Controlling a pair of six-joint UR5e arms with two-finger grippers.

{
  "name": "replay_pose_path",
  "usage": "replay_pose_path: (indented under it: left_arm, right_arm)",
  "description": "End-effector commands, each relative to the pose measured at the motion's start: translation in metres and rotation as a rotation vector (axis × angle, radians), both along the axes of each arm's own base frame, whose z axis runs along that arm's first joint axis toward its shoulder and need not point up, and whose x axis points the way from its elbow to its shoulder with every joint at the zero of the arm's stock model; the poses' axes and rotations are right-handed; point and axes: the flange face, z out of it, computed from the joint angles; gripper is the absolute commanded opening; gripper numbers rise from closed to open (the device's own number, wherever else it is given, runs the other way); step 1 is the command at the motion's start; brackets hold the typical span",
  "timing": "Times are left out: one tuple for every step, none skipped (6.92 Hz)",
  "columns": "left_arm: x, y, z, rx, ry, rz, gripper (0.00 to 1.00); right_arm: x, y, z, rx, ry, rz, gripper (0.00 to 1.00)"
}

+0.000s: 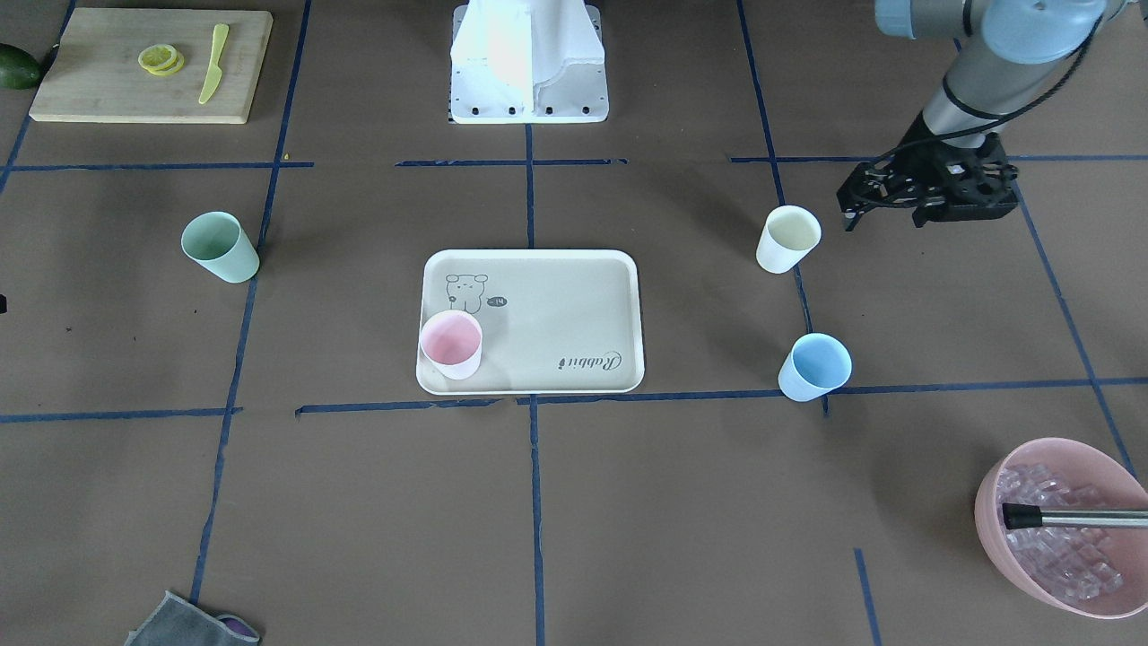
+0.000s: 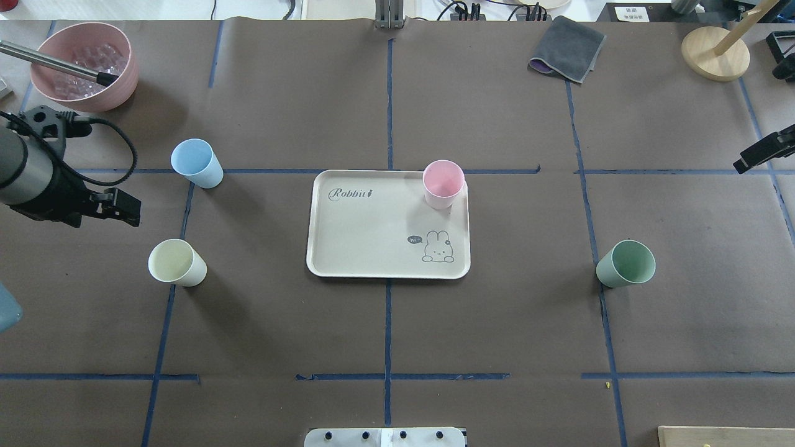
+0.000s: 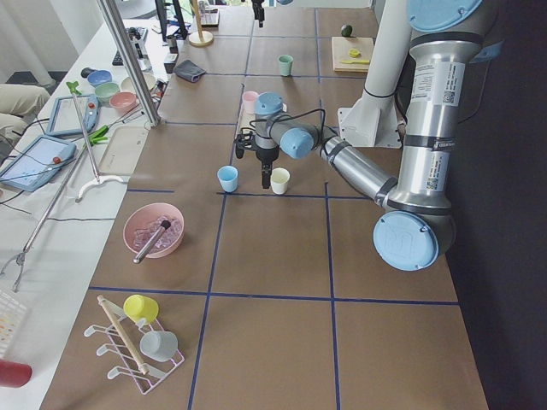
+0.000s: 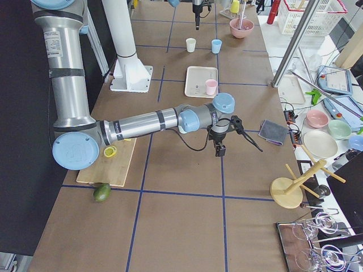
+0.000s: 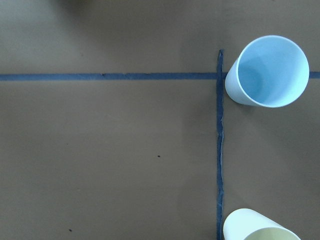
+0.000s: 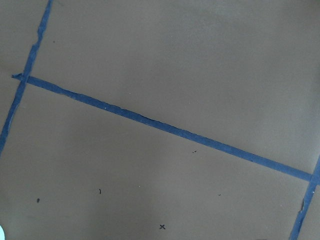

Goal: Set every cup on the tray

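The cream cup (image 5: 250,222) is getting cut by the left wrist view's edge at 5 o'clock, only its top showing. The right gripper (image 2: 765,151) is poking in at the overhead view's 3 o'clock, mostly cropped, jaws unreadable. The bowl (image 1: 987,525) is running off the front view at 4 o'clock.

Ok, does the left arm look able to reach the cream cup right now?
Probably yes: the left pincer hangs just beside the cream cup, nothing stands between them, and the blue cup stands well apart.
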Motion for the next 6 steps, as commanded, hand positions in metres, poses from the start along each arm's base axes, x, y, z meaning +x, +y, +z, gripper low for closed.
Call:
replay_pose_path:
  left_arm:
    - [0.041, 0.025, -0.001, -0.061, 0.025, -0.022, 1.0]
    - [0.043, 0.025, -0.001, -0.06, 0.027, -0.017, 0.98]
    - [0.046, 0.022, 0.01, -0.078, 0.01, -0.019, 0.95]
    - [0.052, 0.018, 0.016, -0.086, 0.001, -0.016, 0.95]
    - [0.053, 0.017, 0.019, -0.091, -0.003, -0.015, 0.95]
    - [0.061, 0.016, 0.026, -0.102, -0.015, -0.008, 0.83]
  right_arm:
    - [0.001, 0.001, 0.001, -0.001, 0.001, 0.0, 0.99]
    - [0.001, 0.001, 0.001, -0.002, 0.001, 0.001, 0.99]
    - [0.001, 0.001, 0.001, -0.002, 0.001, 0.001, 0.99]
    - [0.001, 0.001, 0.002, -0.003, 0.001, 0.001, 0.99]
    - [0.001, 0.001, 0.002, -0.003, 0.001, 0.001, 0.99]
    - [0.001, 0.001, 0.002, -0.003, 0.001, 0.001, 0.99]
